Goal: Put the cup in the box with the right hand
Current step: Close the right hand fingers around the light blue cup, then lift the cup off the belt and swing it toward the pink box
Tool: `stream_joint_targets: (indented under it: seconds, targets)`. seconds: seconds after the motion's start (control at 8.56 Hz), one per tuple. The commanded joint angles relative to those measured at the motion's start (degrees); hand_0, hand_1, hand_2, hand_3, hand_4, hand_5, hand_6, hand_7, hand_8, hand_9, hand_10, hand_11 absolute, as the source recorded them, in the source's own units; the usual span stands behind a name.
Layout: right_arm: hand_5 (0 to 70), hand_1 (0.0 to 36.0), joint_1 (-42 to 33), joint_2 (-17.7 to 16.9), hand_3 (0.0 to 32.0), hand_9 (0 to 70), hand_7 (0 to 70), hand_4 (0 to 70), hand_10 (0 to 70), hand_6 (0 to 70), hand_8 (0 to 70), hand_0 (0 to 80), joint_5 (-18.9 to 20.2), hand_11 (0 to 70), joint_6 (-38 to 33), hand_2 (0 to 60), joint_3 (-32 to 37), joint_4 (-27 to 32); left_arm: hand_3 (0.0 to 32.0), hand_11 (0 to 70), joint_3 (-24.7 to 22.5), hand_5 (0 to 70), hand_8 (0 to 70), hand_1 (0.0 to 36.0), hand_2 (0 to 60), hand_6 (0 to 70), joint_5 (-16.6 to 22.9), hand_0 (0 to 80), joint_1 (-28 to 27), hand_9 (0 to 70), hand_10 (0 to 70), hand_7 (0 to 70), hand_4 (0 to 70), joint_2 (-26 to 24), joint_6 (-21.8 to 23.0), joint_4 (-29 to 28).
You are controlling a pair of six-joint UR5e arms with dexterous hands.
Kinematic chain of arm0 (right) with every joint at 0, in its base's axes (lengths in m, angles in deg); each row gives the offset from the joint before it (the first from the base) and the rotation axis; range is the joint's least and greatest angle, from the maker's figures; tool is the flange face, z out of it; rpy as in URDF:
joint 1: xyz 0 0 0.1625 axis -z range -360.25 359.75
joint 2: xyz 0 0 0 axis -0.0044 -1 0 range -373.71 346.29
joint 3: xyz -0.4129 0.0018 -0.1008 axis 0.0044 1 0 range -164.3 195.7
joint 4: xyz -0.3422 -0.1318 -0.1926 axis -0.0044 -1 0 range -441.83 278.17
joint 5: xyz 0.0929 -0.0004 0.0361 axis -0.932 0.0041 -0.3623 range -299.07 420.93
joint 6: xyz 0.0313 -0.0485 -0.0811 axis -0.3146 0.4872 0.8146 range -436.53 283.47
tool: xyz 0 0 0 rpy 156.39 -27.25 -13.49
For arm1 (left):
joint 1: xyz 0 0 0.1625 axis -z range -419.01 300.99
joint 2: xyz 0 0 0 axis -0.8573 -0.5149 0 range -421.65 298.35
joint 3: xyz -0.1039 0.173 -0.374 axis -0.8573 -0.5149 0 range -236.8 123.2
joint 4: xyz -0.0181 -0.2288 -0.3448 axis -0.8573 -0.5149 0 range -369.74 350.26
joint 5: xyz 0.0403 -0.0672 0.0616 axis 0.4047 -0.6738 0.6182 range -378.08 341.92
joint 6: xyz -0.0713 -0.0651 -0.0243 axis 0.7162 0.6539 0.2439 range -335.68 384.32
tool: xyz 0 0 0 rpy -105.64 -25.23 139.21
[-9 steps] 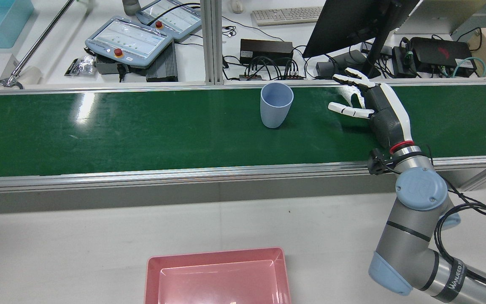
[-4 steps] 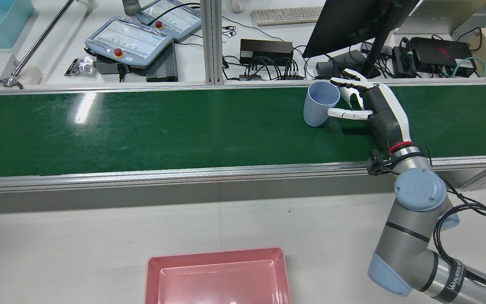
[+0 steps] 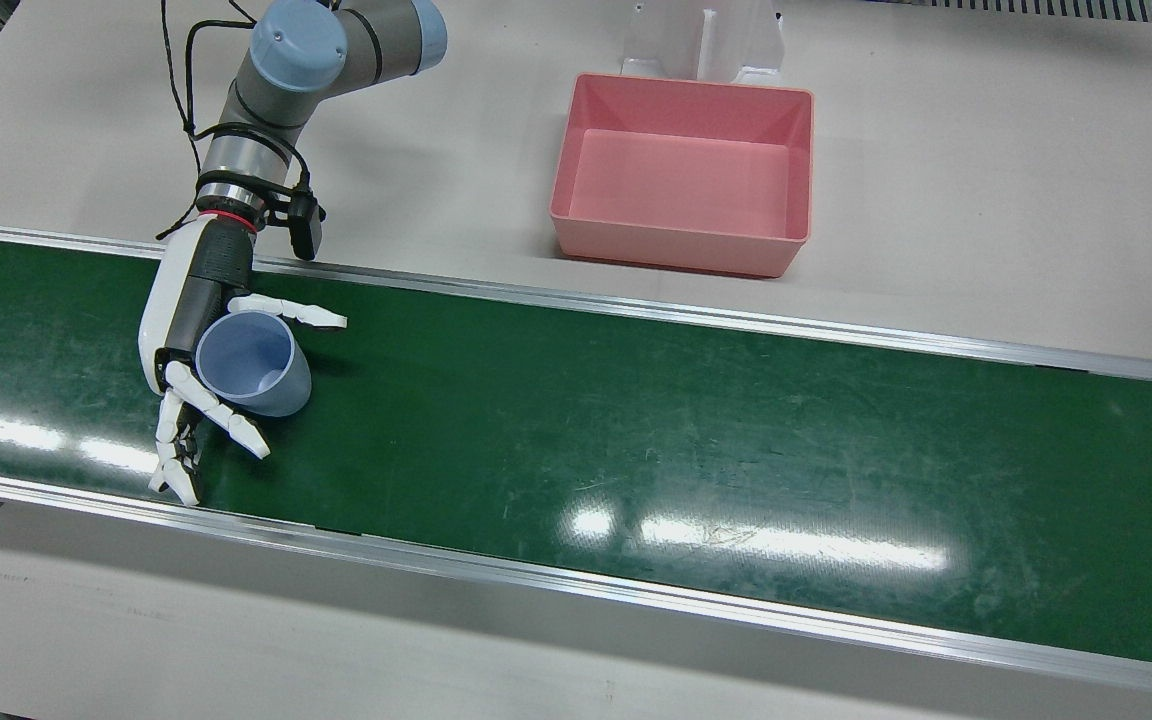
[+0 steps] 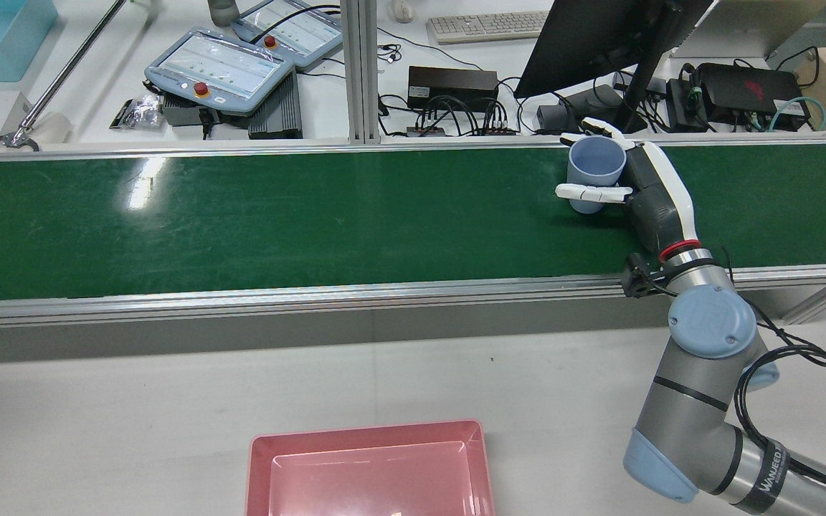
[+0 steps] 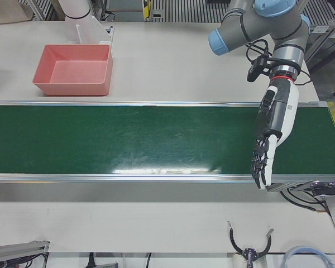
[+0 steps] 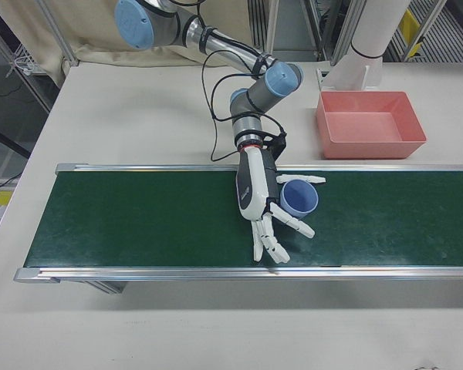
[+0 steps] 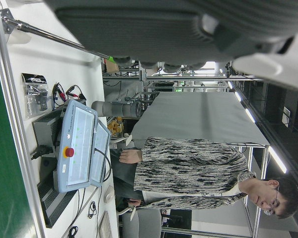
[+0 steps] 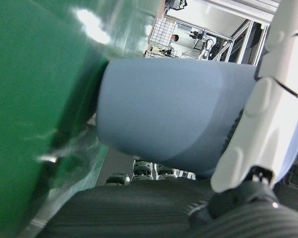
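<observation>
A pale blue cup (image 3: 256, 365) stands upright on the green belt (image 3: 636, 420). It sits in the crook of my right hand (image 3: 198, 292), between the thumb and the other fingers (image 3: 221, 415), against the palm. The fingers stay spread and are not wrapped around it. The cup also shows in the rear view (image 4: 594, 161), the right-front view (image 6: 299, 198), and close up in the right hand view (image 8: 169, 109). The pink box (image 3: 681, 250) stands empty on the white table beside the belt. My left hand (image 5: 273, 128) hovers open over the belt, far from the cup.
Aluminium rails (image 3: 636, 310) run along both belt edges. Beyond the belt's far rail in the rear view are teach pendants (image 4: 219, 72), cables and a monitor (image 4: 592, 43). A white stand (image 3: 701, 40) rises behind the box.
The cup has travelled along the belt toward my right hand and now rests against its palm between thumb and fingers. The hand has barely moved and its fingers remain spread.
</observation>
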Motion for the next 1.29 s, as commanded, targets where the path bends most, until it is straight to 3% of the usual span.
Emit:
stream_joint_targets:
  seconds: [0.0,0.12,0.23,0.35,0.47,0.7,0.82,0.94,1.05,1.17]
  targets:
    - [5.0,9.2,-1.6,-0.7,0.0,39.9,69.1,45.2,12.1,15.6,20.5,48.9,-0.3,18.1,0.0,7.0,-0.9,-1.7,0.0,0.0,0.0,0.0,0.0,0.0,0.0,0.0,0.0,0.0,0.1,0.0,0.0,0.0,0.0,0.0,0.0,0.0]
    - [8.4,11.2,-1.9,-0.9,0.0,63.6,70.0,59.2,29.8,26.0,37.9,51.9,-0.3,42.9,0.0,10.1,-1.8,-2.1,0.0,0.0,0.0,0.0,0.0,0.0,0.0,0.0,0.0,0.0,0.1,0.0,0.0,0.0,0.0,0.0,0.1,0.0]
    - [12.4,9.2,-1.9,-0.9,0.0,70.0,70.0,53.7,48.3,34.8,53.8,54.4,-0.3,68.4,0.0,4.9,-2.2,-2.1,0.0,0.0,0.0,0.0,0.0,0.0,0.0,0.0,0.0,0.0,0.1,0.0,0.0,0.0,0.0,0.0,0.0,0.0]
    - [13.4,10.7,-1.9,-0.9,0.0,70.0,70.0,36.9,50.3,34.9,55.1,53.2,-0.4,70.0,0.3,8.3,-4.0,-2.1,0.0,0.0,0.0,0.0,0.0,0.0,0.0,0.0,0.0,0.0,0.1,0.0,0.0,0.0,0.0,0.1,0.0,0.0]
    - [13.6,8.8,-1.9,-1.0,0.0,70.0,70.0,34.4,50.1,34.2,54.5,54.5,-0.3,70.0,0.4,3.7,-6.2,-2.2,0.0,0.0,0.0,0.0,0.0,0.0,0.0,0.0,0.0,0.0,0.1,0.0,0.0,0.0,0.0,0.0,0.0,0.0]
    - [13.1,8.6,1.0,-2.3,0.0,70.0,70.0,30.4,46.8,31.7,51.7,53.9,-0.2,66.6,4.6,3.5,-15.8,-2.2,0.0,0.0,0.0,0.0,0.0,0.0,0.0,0.0,0.0,0.0,0.1,0.0,0.0,0.0,0.0,0.0,0.0,0.0]
    - [13.0,8.8,5.1,-2.3,0.0,70.0,70.0,29.2,45.8,31.1,50.9,54.1,-0.4,65.2,11.1,3.4,-23.1,-2.2,0.0,0.0,0.0,0.0,0.0,0.0,0.0,0.0,0.0,0.0,0.1,0.0,0.0,0.0,0.0,0.0,0.1,0.0]
    - [12.8,10.6,10.5,-1.9,0.0,70.0,70.0,25.3,44.7,30.3,50.2,52.9,-0.8,63.7,19.1,6.8,-29.9,-2.0,0.0,0.0,0.0,0.0,0.0,0.0,0.0,0.0,0.0,0.0,0.0,0.0,0.0,0.0,0.0,0.1,0.0,0.0]
    - [12.7,6.8,15.2,-1.7,0.0,70.0,70.0,30.9,44.3,30.0,49.9,54.7,-2.2,63.0,24.9,0.0,-33.6,-1.5,0.0,0.0,0.0,0.0,0.0,0.0,0.0,0.0,0.0,0.0,0.0,0.0,0.0,0.0,0.0,0.0,0.0,-0.1]
    - [12.5,11.1,21.1,-1.7,0.0,70.0,70.0,26.0,44.3,29.9,49.8,52.0,-4.9,63.0,27.6,8.8,-34.6,-1.4,0.0,0.0,0.0,0.0,0.0,0.0,0.0,0.0,0.0,0.0,0.0,0.0,0.0,0.0,0.0,0.0,0.0,-0.1]
